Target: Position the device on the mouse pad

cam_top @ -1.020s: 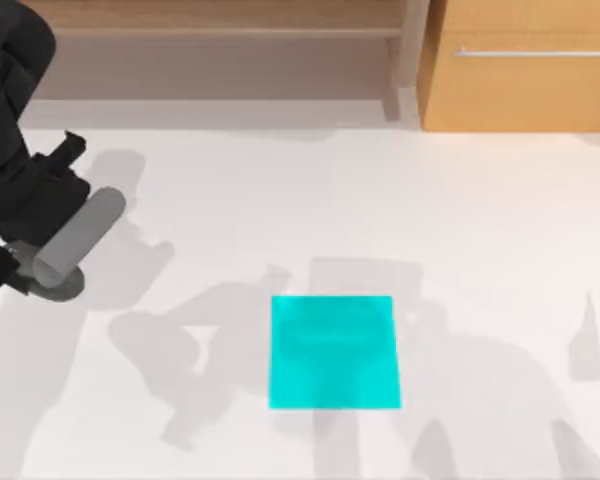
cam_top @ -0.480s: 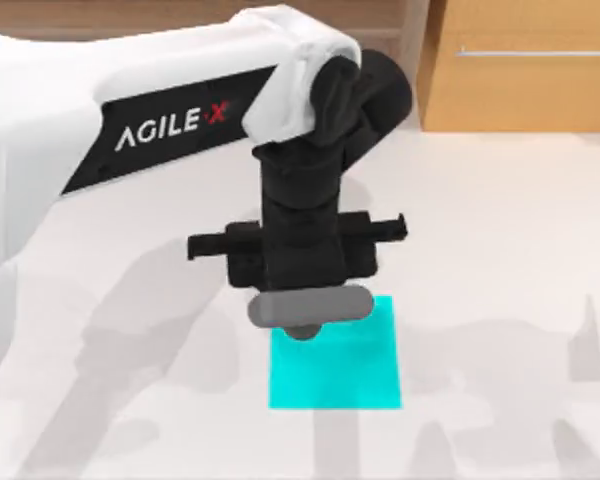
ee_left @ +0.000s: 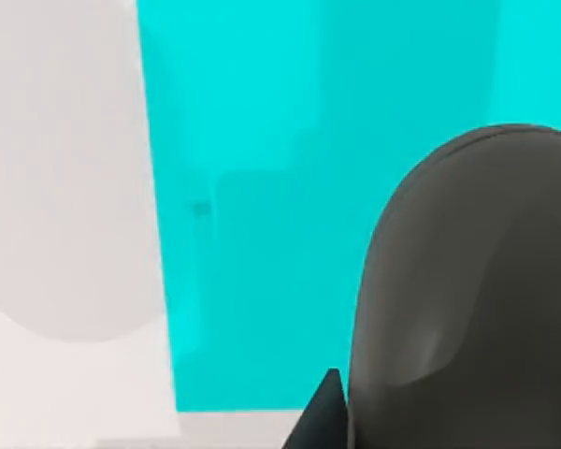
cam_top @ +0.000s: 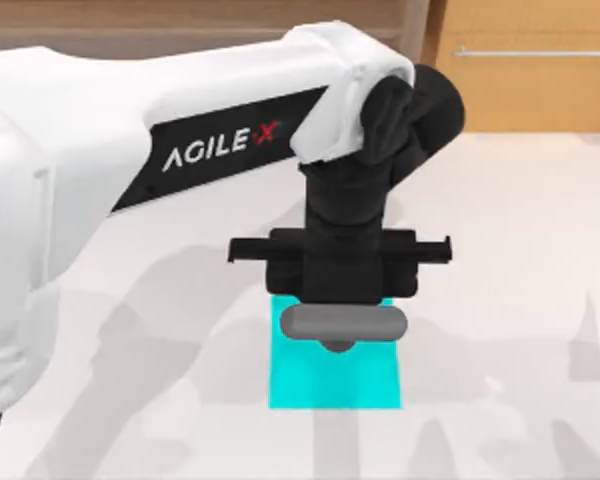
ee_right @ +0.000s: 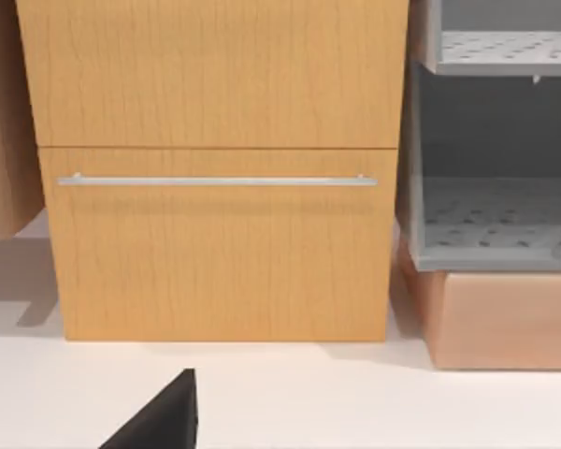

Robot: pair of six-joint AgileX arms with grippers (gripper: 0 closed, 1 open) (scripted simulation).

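White table [cam_top: 500, 250], cyan mouse pad [cam_top: 320, 385], wooden cabinet [ee_right: 215, 168] behind; left gripper [cam_top: 337, 335] above

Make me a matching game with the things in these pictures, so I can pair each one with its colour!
Things:
1. small domed oval computer mouse
2. flat square mouse pad
3. wooden cabinet with a thin bar handle
4. table top

Colours:
A. white
B. bright cyan
C. dark grey
D. orange-brown

Pairs: 1-C, 2-B, 3-D, 4-A
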